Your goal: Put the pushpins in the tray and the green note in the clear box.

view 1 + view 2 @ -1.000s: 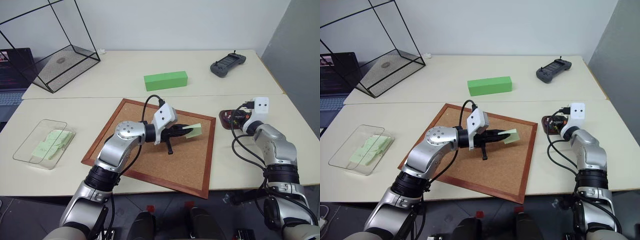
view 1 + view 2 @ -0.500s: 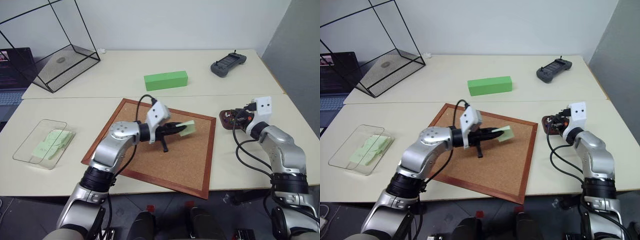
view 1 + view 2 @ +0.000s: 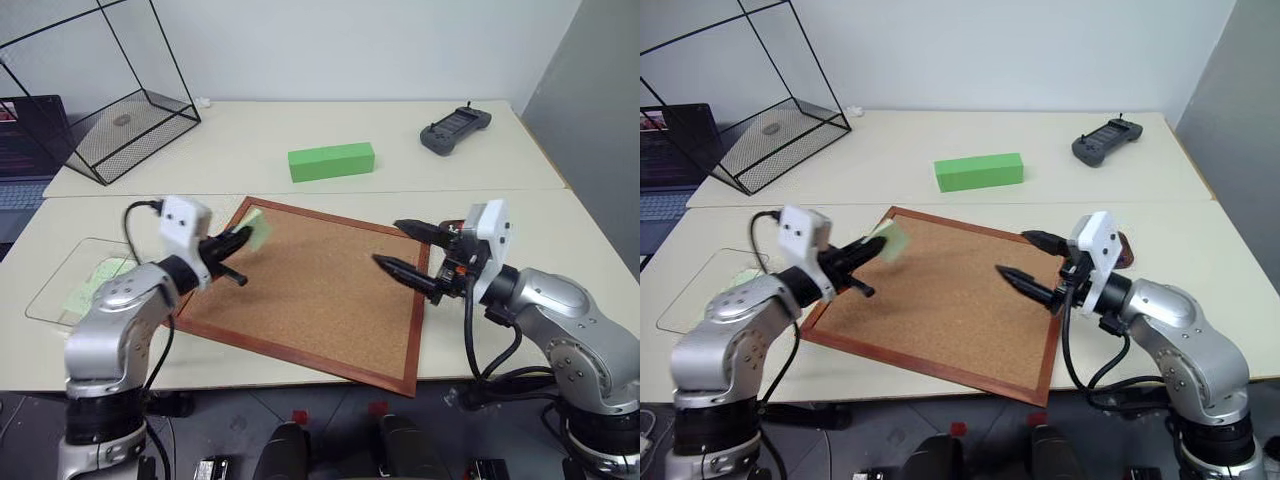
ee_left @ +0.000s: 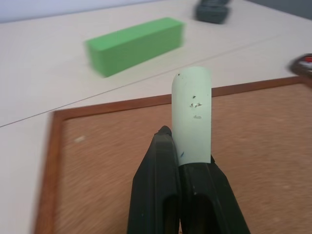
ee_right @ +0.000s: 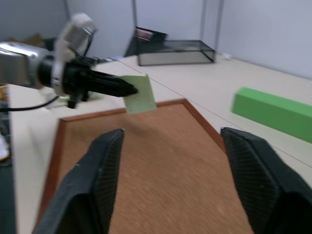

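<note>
My left gripper [image 3: 243, 236] is shut on the pale green note [image 3: 256, 227] and holds it in the air over the far left corner of the corkboard [image 3: 320, 290]. The left wrist view shows the note [image 4: 192, 117] pinched upright at the fingertips. The clear box [image 3: 62, 287] lies on the table further left, with pale green notes inside, partly behind my left arm. My right gripper [image 3: 404, 249] hangs open and empty over the board's right edge. Behind it a sliver of the reddish-brown tray [image 3: 1124, 250] shows. The pushpins are hidden.
A bright green block [image 3: 331, 161] lies behind the board. A black handheld controller [image 3: 455, 130] sits at the back right. A black wire cage [image 3: 110, 110] and a laptop [image 3: 25, 140] stand at the back left.
My left gripper carried the note from the middle of the board to its left corner. My right gripper left the tray, swung left over the board's right edge and opened wide.
</note>
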`<move>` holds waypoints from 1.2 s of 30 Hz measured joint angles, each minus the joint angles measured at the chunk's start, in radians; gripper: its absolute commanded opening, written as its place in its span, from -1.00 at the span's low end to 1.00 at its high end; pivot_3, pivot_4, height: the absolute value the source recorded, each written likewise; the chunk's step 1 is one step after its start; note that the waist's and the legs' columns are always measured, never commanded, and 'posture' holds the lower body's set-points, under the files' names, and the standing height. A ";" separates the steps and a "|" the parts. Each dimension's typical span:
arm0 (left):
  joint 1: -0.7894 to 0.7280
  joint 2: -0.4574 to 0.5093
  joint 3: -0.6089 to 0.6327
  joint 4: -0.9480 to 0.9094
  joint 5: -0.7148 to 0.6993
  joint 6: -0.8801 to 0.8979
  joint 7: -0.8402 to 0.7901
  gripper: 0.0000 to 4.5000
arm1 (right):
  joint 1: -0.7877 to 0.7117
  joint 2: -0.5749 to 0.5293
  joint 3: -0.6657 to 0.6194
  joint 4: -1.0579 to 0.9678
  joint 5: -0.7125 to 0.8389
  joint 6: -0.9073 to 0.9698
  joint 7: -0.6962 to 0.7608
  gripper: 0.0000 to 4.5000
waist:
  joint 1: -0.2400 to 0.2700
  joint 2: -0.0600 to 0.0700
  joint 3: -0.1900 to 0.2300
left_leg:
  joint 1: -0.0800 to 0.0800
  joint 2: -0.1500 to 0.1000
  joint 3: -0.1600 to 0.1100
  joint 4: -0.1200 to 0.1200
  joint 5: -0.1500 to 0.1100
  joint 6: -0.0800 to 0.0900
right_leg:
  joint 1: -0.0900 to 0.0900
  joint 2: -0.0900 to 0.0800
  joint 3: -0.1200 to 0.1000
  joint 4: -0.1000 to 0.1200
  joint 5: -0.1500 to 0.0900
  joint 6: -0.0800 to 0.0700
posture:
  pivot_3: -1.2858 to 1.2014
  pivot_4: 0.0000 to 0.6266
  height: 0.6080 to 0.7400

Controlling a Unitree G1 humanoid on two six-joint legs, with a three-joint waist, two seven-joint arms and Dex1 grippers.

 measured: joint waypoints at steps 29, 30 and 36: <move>0.091 -0.071 0.448 0.186 0.069 -0.075 0.452 -0.66 | -0.178 0.068 0.110 0.131 0.058 -0.043 0.049 1.00 | 0.001 -0.002 -0.001 | 0.000 0.000 -0.003 -0.001 0.000 0.000 | -0.001 -0.005 -0.003 0.000 0.000 0.000 | 0.03 -0.52 1.00; 0.090 -0.069 0.448 0.191 0.069 -0.077 0.451 -0.55 | -0.178 0.066 0.109 0.130 0.058 -0.042 0.043 1.00 | 0.001 -0.002 -0.001 | 0.000 0.000 -0.002 -0.001 0.000 0.000 | 0.000 -0.005 -0.003 0.000 0.000 0.000 | 0.03 -0.52 1.00; 0.088 -0.065 0.446 0.221 0.056 -0.079 0.449 -0.05 | -0.178 0.059 0.109 0.130 0.058 -0.042 0.030 1.00 | 0.001 -0.002 -0.001 | 0.000 0.000 -0.002 -0.001 0.000 0.000 | -0.001 -0.005 -0.003 0.000 0.000 0.000 | 0.03 -0.52 1.00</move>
